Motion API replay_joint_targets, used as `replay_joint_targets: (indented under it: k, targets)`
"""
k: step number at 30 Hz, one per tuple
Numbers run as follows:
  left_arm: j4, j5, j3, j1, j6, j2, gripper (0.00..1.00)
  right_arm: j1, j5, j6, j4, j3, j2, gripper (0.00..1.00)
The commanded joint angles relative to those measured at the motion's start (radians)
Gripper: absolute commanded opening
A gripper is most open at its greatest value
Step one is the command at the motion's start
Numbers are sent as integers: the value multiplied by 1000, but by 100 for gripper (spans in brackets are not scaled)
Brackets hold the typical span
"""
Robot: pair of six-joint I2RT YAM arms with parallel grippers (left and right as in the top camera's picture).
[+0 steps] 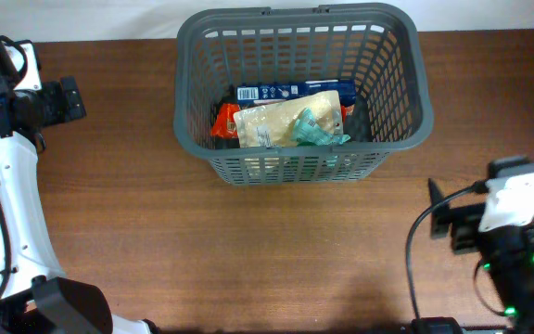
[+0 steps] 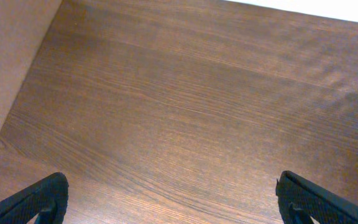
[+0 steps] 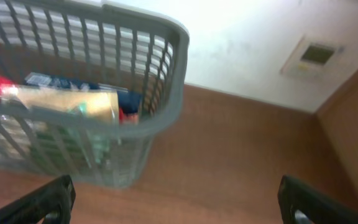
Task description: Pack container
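- Grey, dark and slotted, the large rectangular plastic basket [image 1: 290,165] stands ahead and to the left of the right gripper [image 3: 179,202], well apart from it. The left gripper [image 2: 179,202] is also apart from it, and only a sliver of the basket shows at the right edge of that wrist's view.
- Both grippers have their fingers spread wide, with nothing between them.
- Inside the basket a flat blue packet [image 1: 290,91], a pale yellow pouch [image 1: 281,122], a red packet [image 1: 222,121] and a small teal wrapper [image 1: 327,137] overlap on the floor.
- No loose goods show on the brown wooden table [image 1: 248,250], so the packing looks finished or nearly so. The step is best done with both arms held clear of the thick rim and the light basket left unnudged.
- Only the overhead view shows all the contents and both arms at once.
- Only the right wrist view shows the lattice wall side-on, the goods sitting low behind it, and a white wall panel [image 3: 319,55] beyond.
- Below the left gripper's fingers, its wrist view gives bare wood grain.
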Motion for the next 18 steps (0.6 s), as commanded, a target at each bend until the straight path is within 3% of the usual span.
replay_joint_targets:
  k: [1,11,18]
  targets:
    - [-2,11,-8,6,-13,3,99,-29,2,5,31,-168,-106,99]
    - [-2,11,-8,6,-13,3,99,-39,-14,5,277,-660,-341,99]
    - [-2,11,-8,6,-13,3,99,-39,-2,5,323,-811,-442,99]
